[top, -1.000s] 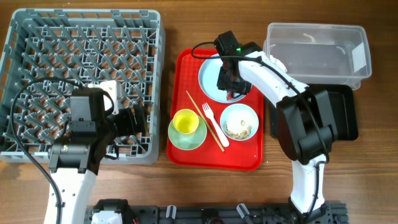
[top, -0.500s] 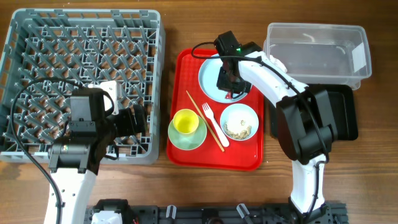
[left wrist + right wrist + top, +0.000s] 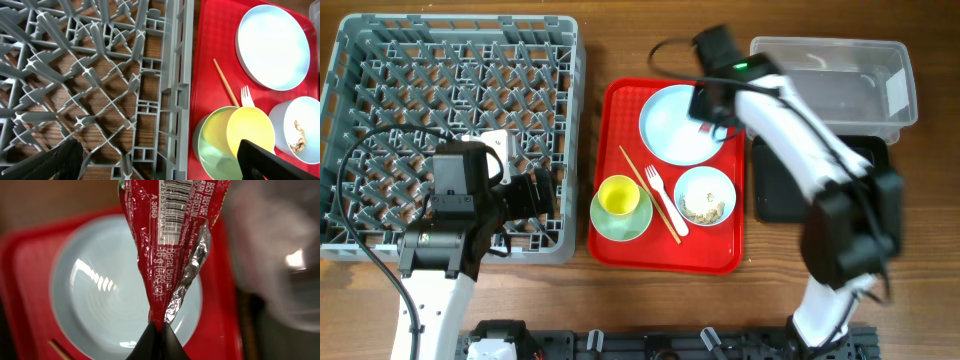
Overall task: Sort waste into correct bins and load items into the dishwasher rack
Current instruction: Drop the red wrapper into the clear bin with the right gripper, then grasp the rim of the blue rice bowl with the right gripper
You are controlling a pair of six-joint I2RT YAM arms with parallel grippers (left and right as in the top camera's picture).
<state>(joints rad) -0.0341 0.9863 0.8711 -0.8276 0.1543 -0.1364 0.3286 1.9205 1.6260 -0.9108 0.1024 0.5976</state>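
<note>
Sorting waste: the right hand (image 3: 159, 339), clamped on the red wrapper (image 3: 165, 245) above the plate (image 3: 95, 295), should swing toward three o'clock and release over the clear tub (image 3: 830, 85).

Glossy red foil snack wrapper (image 3: 165, 250); grey plastic dishwasher rack (image 3: 175, 100); wooden table (image 3: 650, 310).

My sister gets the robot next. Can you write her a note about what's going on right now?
Right gripper: shut on the red snack wrapper, held above the pale blue plate.
Left gripper: open, holding nothing, at the dishwasher rack edge.
On the red tray: plate, bowl with crumbs, yellow cup on the green saucer, fork, wooden stick.
Done: wrapper picked up.
Left: bin it in the clear tub or black tray, dump crumbs, load all dishes.
</note>
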